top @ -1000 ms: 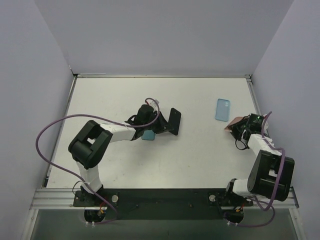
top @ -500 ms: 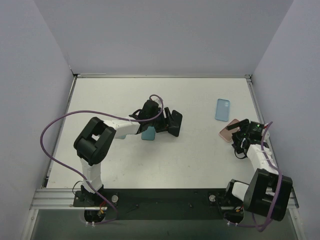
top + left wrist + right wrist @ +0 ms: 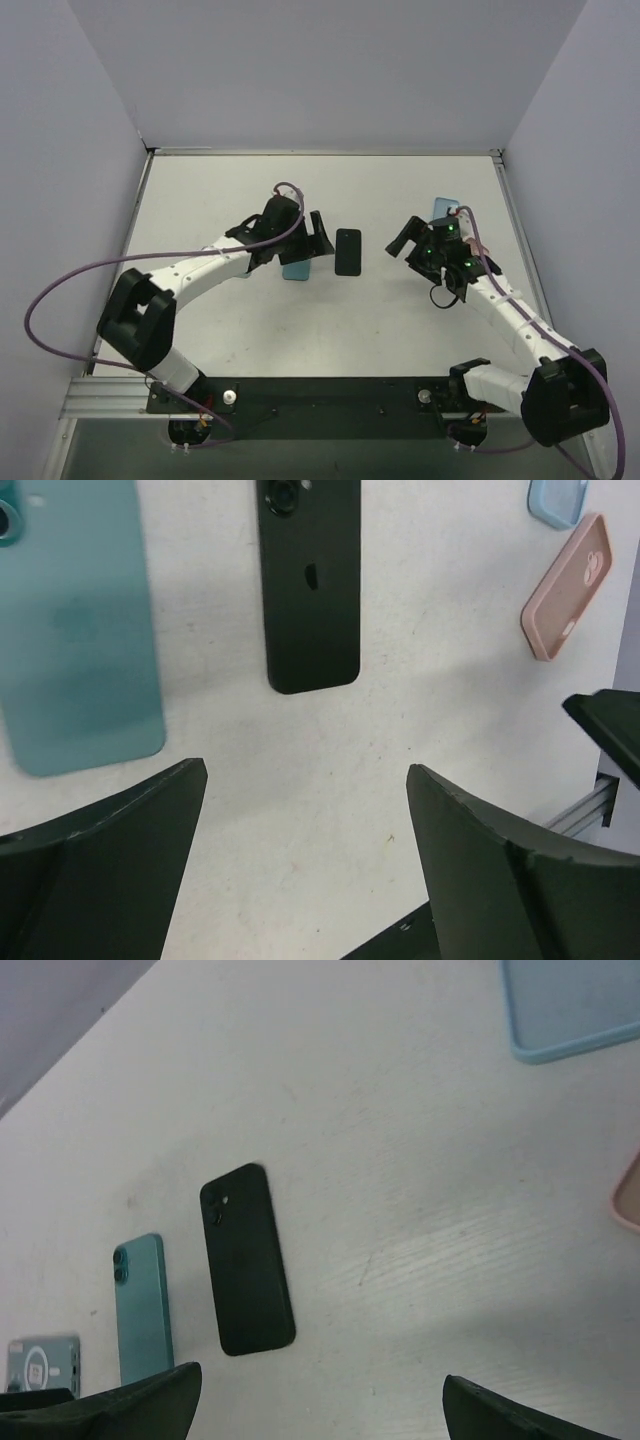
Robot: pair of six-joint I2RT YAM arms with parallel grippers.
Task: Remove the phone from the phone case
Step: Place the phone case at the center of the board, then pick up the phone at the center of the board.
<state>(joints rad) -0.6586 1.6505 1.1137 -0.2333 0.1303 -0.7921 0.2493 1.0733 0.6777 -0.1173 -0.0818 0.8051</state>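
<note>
Black rectangular phone (image 3: 348, 251) lay flat on white table (image 3: 200, 200), teal slab phone (image 3: 296, 268) just beside. Left gripper (image 3: 305, 770) hovered above, fingers spread wide; right gripper (image 3: 320, 1385) also spread, gripping nothing.

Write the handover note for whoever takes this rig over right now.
Left claw: open, empty, hovering near the teal phone and the black item.
Right claw: open, empty, aloft.
The teal phone and black item lie flat, side by side, apart; blue case and pink case lie farther right.
Done: unclear; the black item may be a bare case or a cased phone.
Left: check it; if cased, pull the phone out.
</note>
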